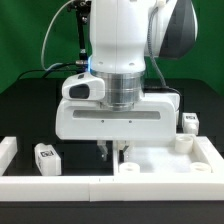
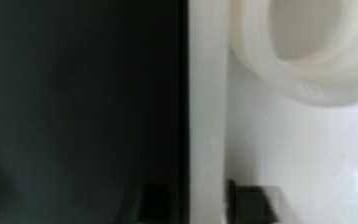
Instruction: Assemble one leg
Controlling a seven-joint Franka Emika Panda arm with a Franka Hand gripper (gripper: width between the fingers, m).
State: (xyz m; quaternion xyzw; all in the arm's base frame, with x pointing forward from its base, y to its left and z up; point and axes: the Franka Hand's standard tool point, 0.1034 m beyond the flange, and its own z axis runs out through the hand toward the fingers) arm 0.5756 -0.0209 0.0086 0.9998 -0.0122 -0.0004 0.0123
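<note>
My gripper (image 1: 115, 152) points straight down at the left edge of the large white tabletop (image 1: 165, 160). In the wrist view the gripper (image 2: 202, 205) straddles the tabletop's raised edge wall (image 2: 206, 100), one dark finger (image 2: 158, 200) on each side and tight against it, so the jaws look shut on the wall. A round socket ring (image 2: 300, 60) of the tabletop lies just beyond. One leg (image 1: 45, 157), a stubby white block with black-and-white tags, lies on the dark table to the exterior view's left of the gripper. A second leg (image 1: 188, 122) lies at the right behind the tabletop.
A white U-shaped rail runs along the front (image 1: 90, 187) and rises at the exterior view's left (image 1: 8, 150) and right (image 1: 212, 150). Black cables hang behind the arm against a green backdrop.
</note>
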